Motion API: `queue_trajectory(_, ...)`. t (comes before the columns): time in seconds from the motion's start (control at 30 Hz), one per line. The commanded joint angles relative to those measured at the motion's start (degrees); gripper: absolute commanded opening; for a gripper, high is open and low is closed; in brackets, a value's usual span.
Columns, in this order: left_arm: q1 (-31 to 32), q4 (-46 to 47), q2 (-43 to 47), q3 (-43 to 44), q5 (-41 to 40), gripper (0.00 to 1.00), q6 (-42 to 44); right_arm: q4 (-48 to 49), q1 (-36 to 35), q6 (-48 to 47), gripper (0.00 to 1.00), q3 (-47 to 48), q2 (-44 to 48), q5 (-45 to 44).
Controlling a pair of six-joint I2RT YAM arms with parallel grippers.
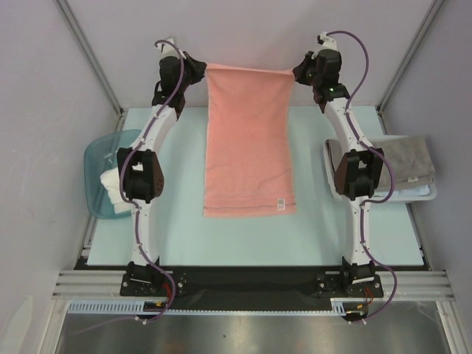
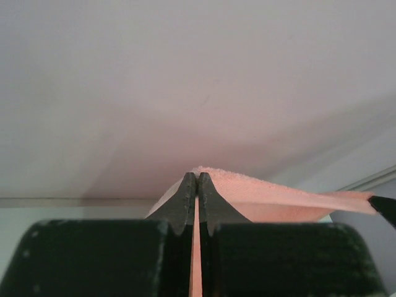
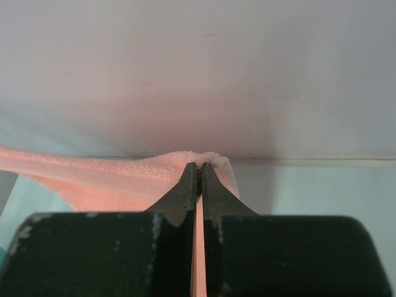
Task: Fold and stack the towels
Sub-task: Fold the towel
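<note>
Top external view: the salmon-pink towel (image 1: 249, 140) is spread lengthwise down the middle of the surface (image 1: 184, 236). Its far edge is lifted and stretched between the two claws over the far edge of the surface.
Towel's near end: it lies flat on the surface, short of the near edge, with a small white label (image 1: 281, 204) by its near right corner.
Left claw (image 1: 200, 70): clenched on the towel's far left corner.
Right claw (image 1: 301, 74): clenched on the towel's far right corner.
Left wrist view: the left claw (image 2: 197, 176) has its jaws pressed together with a thin strip of pink cloth between them. The towel (image 2: 266, 195) runs off to the right from the tips.
Right wrist view: the right claw (image 3: 199, 166) pinches the cloth in the same way. The towel (image 3: 93, 173) stretches away to the left.
Grey towel (image 1: 408, 158): folded, lying on top of the white basket (image 1: 424, 193) at the right edge of the surface, partly behind the right arm.
White towel (image 1: 110, 183): bundled inside the blue tub (image 1: 99, 158) at the left edge, partly hidden by the left arm.
</note>
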State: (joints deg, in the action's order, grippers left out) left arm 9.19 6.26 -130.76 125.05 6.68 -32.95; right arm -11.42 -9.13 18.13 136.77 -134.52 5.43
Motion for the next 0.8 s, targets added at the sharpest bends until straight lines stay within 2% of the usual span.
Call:
queue_trajectory(0.0,-2.1,3.4,1.5,1.5,-0.2,0.00,1.0,2.7,0.9,-1.6,0.00,1.8,0.7,-2.0)
queue_trajectory(0.37,-2.6,5.9,15.0,-14.6,0.7,0.00,1.6,3.4,0.4,-0.7,0.00,-16.1,15.1,-2.2)
queue_trajectory(0.57,-2.7,9.6,23.3,-27.3,0.3,0.00,1.0,5.4,-0.1,0.4,0.00,-26.5,22.0,-1.8)
queue_trajectory(0.77,-2.7,11.9,28.4,-35.6,0.4,0.00,0.3,6.3,-0.7,0.7,0.00,-32.9,26.6,-1.9)
